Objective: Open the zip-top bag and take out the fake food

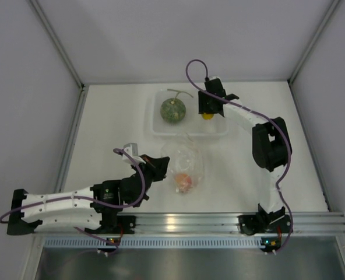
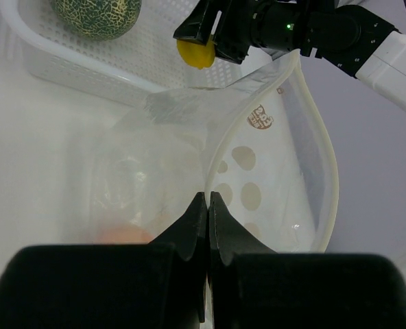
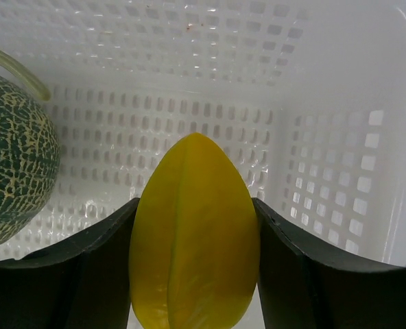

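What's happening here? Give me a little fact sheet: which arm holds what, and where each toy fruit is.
Left jaws: shut, pinching the edge of the zip-top bag
Right jaws: letting go of the yellow fruit between the walls of the white tub
Green melon: lying in the tub
Orange-red fruit: inside the bag
Bag mouth: open

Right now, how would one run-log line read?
left claw: shut on zip-top bag rim | right claw: letting go of yellow fruit in tub | melon: in tub | orange-red fruit: in bag
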Controlling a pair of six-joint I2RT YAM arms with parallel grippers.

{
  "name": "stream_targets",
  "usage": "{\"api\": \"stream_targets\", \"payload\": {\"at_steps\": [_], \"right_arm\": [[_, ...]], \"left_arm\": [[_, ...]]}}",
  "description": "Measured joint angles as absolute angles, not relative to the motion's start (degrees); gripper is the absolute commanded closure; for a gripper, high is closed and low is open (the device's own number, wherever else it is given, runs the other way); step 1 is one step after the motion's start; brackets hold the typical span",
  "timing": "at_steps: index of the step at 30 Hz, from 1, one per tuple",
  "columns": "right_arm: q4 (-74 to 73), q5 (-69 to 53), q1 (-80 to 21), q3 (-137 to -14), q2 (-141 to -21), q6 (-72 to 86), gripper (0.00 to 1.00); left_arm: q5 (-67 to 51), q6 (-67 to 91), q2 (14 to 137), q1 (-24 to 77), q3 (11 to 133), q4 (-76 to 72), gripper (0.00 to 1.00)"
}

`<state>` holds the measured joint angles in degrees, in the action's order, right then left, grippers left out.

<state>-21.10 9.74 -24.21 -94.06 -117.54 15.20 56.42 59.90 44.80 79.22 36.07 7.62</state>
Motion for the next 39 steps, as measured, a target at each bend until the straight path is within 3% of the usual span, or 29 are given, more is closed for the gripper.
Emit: {"api": "stream_targets", "payload": {"at_steps": [1, 6, 7, 11, 18, 24, 27, 32, 39], "right_arm": [[-21.1, 9.69, -24.21, -94.06, -117.62, 15.18, 0.34], [-21.08, 8.91, -24.21, -94.13, -117.6, 15.14, 0.18], [-21.06, 8.86, -24.21, -94.13, -117.56, 15.16, 0.01], [-21.12, 8.58, -24.21, -93.97, -116.71, 14.68, 0.0], [-21.93, 8.97, -24.21, -88.03, -106.41, 14.61, 0.01], [-21.41, 9.63, -24.23, -81.6, -89.19, 16.93, 0.01], [-19.25, 4.16, -22.92, -74.54, -79.29, 19.86, 0.0], [-17.23, -8.05, -19.18, -64.77, -69.21, 25.21, 0.2], [-21.17, -17.23, -20.58, -64.14, -64.51, 29.23, 0.44]], "left_arm": [[56.4, 59.7, 44.47, 79.22, 36.07, 7.62, 1.0], [56.36, 58.06, 44.01, 79.22, 36.1, 7.64, 1.0], [56.31, 57.84, 44.01, 79.22, 36.1, 7.66, 1.0], [56.16, 57.14, 44.03, 79.22, 36.1, 7.66, 1.0], [55.92, 56.9, 44.73, 79.22, 36.1, 7.64, 1.0], [55.31, 56.95, 46.76, 79.2, 36.14, 7.64, 1.0], [54.89, 57.01, 47.44, 79.2, 36.53, 7.73, 1.0], [54.81, 56.97, 49.32, 79.2, 38.68, 7.79, 1.0], [55.55, 57.78, 54.17, 79.2, 42.61, 7.73, 1.0]]}}
